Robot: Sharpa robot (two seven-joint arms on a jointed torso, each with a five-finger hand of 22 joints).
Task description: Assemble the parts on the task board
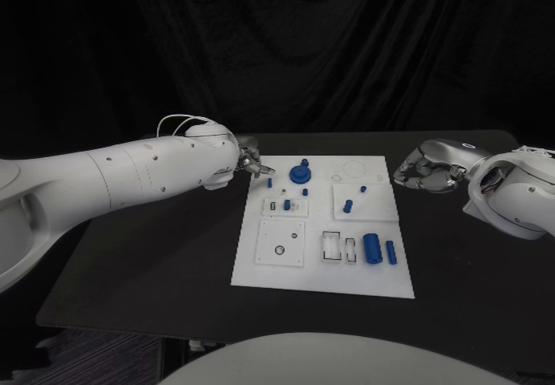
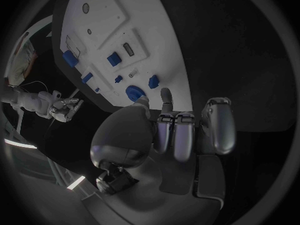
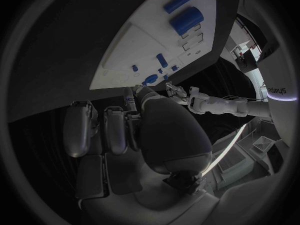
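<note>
The white task board (image 1: 264, 265) lies in the middle of the black table. A round stepped blue part (image 1: 301, 171) stands near its far edge, with small blue pegs (image 1: 287, 205) around it. Two blue cylinders (image 1: 372, 248) lie near the board's right edge. My left hand (image 1: 249, 164) hovers at the board's far left corner with its fingers (image 2: 178, 132) curled in, and nothing shows in them. The stepped part (image 2: 134, 92) sits just beyond them. My right hand (image 1: 426, 172) hangs off the board's far right corner, fingers (image 3: 103, 130) curled with nothing visible inside.
The board (image 2: 150, 30) has several raised rectangular plates and slots (image 1: 333, 245). Black table (image 1: 151, 265) stretches to the left and right of the board. A dark curtain hangs behind the table.
</note>
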